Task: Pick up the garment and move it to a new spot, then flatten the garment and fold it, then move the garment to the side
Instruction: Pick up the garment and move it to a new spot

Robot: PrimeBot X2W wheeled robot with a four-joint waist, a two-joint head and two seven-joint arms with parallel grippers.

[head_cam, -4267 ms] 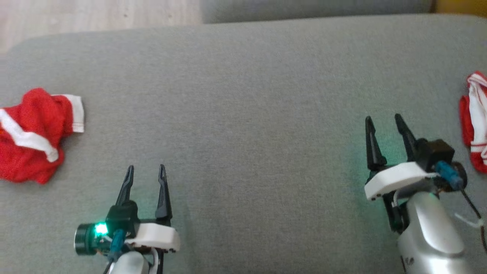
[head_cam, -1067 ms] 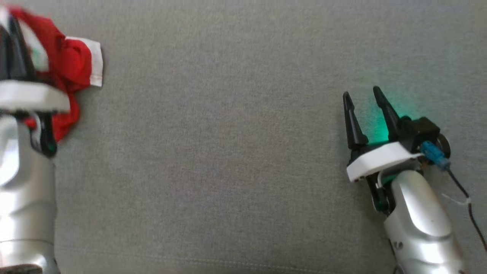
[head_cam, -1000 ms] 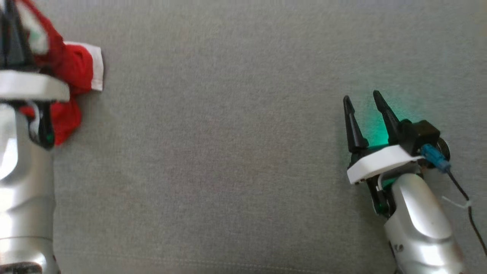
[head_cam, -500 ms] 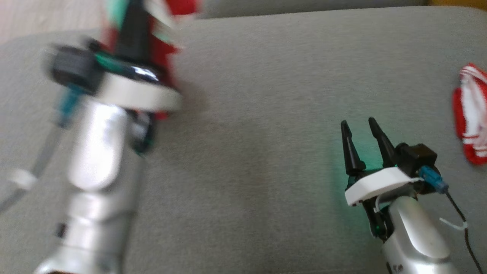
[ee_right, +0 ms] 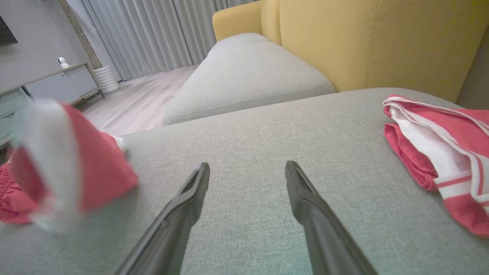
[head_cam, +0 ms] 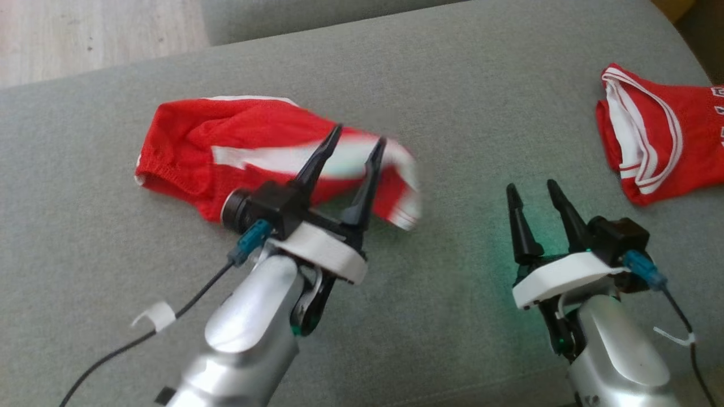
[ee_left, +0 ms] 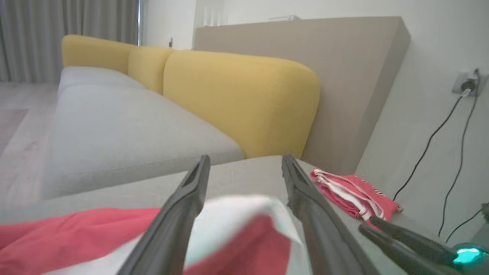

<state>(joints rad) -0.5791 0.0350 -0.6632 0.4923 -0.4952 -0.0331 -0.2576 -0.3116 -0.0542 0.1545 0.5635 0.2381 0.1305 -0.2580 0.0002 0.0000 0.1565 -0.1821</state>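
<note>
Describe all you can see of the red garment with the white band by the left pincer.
The red mesh-like garment with a white band lies crumpled, not flattened, on the grey fabric cushion, left of centre. A stitched hem shows at its left end. Its white-edged right end is blurred behind the left pincer, whose fingers stand apart; whether they touch it is unclear.

Grey-and-yellow sofa in a softly lit living room

Grey seat cushions [ee_right: 248, 72] run along yellow backrests [ee_right: 382, 38]. Pale wood floor [ee_right: 141, 99] stretches beyond the cushion's far edge to grey curtains [ee_right: 153, 34] and a low grey cabinet [ee_right: 61, 84]. At the sofa's end, a beige panel [ee_left: 324, 57] meets a white wall [ee_left: 431, 46] with a socket [ee_left: 468, 82] and dark cables [ee_left: 428, 149].
</note>
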